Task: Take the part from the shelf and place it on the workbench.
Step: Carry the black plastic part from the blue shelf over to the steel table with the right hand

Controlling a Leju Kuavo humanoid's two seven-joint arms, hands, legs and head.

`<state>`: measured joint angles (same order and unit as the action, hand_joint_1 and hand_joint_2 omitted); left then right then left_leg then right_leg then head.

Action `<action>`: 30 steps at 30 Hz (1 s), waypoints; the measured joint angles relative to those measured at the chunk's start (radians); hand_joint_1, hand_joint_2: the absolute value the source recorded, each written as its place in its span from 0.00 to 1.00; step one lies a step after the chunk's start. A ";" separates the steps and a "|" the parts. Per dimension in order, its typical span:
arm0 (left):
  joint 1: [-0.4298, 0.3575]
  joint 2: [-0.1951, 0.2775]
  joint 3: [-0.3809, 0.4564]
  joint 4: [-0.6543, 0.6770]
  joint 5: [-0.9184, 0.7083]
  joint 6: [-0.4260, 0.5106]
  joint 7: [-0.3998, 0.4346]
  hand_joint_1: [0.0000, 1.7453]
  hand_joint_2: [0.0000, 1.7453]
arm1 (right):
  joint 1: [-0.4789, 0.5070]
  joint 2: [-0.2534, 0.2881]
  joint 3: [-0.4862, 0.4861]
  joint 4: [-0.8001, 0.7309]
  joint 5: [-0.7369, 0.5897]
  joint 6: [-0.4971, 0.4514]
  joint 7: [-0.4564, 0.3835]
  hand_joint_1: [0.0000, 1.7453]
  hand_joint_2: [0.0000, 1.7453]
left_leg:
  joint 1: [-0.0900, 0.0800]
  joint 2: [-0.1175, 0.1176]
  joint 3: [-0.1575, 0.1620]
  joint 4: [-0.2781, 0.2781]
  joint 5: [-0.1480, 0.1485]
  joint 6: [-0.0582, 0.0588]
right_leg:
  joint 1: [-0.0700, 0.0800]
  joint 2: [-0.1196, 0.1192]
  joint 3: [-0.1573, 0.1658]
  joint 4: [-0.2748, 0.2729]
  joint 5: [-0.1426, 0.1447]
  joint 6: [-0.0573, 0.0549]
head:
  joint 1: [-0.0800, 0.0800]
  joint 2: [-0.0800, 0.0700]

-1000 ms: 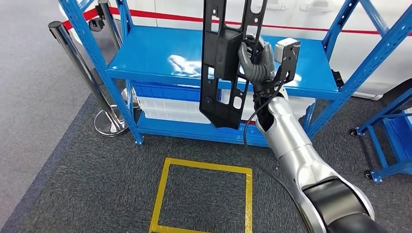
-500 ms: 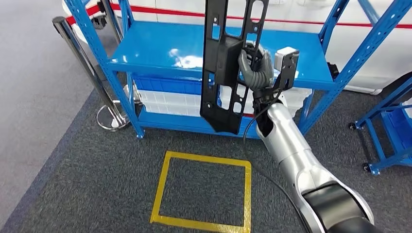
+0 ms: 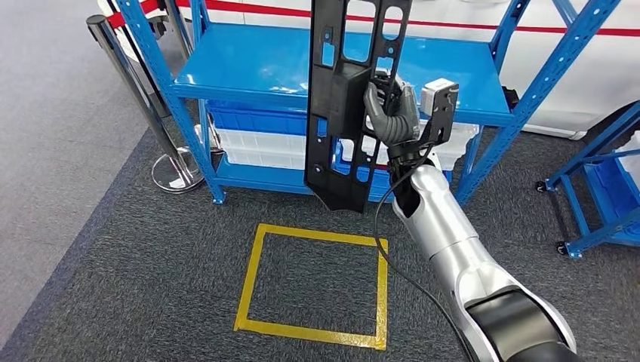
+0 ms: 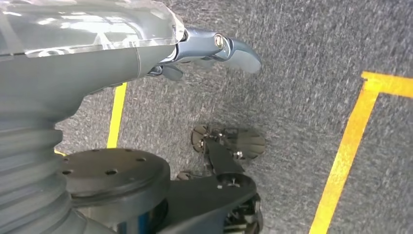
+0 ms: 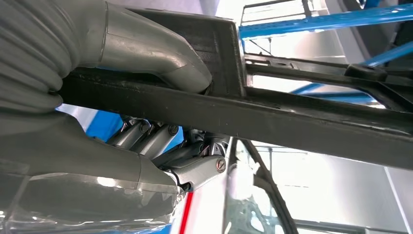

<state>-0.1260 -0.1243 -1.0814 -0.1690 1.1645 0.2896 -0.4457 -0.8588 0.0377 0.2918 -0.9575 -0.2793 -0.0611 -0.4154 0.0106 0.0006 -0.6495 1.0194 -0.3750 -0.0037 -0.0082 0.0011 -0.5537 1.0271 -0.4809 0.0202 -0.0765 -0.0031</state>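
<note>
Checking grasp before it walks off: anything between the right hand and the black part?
Nothing visible. The right hand already grips the black part directly, holding it upright in front of the blue shelf. The right wrist view shows its thumb pressed against the part.

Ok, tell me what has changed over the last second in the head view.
The whole scene has shifted: the blue shelf and the yellow floor square sit higher in the picture, so the camera has moved, backing the robot away from the shelf. The right robot hand still grips the long black part upright in front of the shelf, its hold unchanged. Nothing was let go.
</note>
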 joint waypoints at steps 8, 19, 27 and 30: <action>-0.013 0.000 0.001 0.000 -0.009 -0.006 0.010 0.00 1.00 | -0.052 0.007 -0.002 0.023 -0.004 -0.005 0.008 1.00 1.00 | 0.003 -0.001 -0.094 0.285 -0.181 -0.027 | 0.002 -0.006 -0.062 -0.007 0.061 -0.046 | 0.000 0.000; -0.048 0.002 0.000 0.000 -0.037 -0.030 0.029 0.00 1.00 | -0.060 -0.013 -0.025 0.033 0.027 -0.045 0.006 1.00 1.00 | -0.001 0.002 0.085 -0.008 -0.072 0.021 | 0.005 -0.001 -0.124 0.041 0.062 -0.001 | 0.000 0.000; -0.048 0.002 0.000 0.000 -0.044 -0.029 0.029 0.00 1.00 | -0.051 -0.018 -0.028 0.041 0.064 -0.078 -0.011 1.00 1.00 | 0.001 0.004 0.024 0.007 -0.032 0.021 | -0.009 -0.001 -0.076 0.129 -0.016 0.012 | 0.000 0.000; -0.049 0.002 0.000 0.000 -0.046 -0.028 0.030 0.00 1.00 | -0.048 -0.018 -0.028 0.039 0.095 -0.101 -0.029 1.00 1.00 | 0.000 0.004 0.013 0.009 -0.020 0.004 | 0.001 0.001 -0.012 0.010 0.002 0.001 | 0.000 0.000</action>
<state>-0.1753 -0.1221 -1.0815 -0.1690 1.1187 0.2614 -0.4160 -0.9071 0.0195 0.2640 -0.9182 -0.1839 -0.1620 -0.4442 0.0107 0.0048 -0.6368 1.0282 -0.3946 0.0002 -0.0074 0.0023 -0.5657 1.0373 -0.4792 0.0213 -0.0761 -0.0030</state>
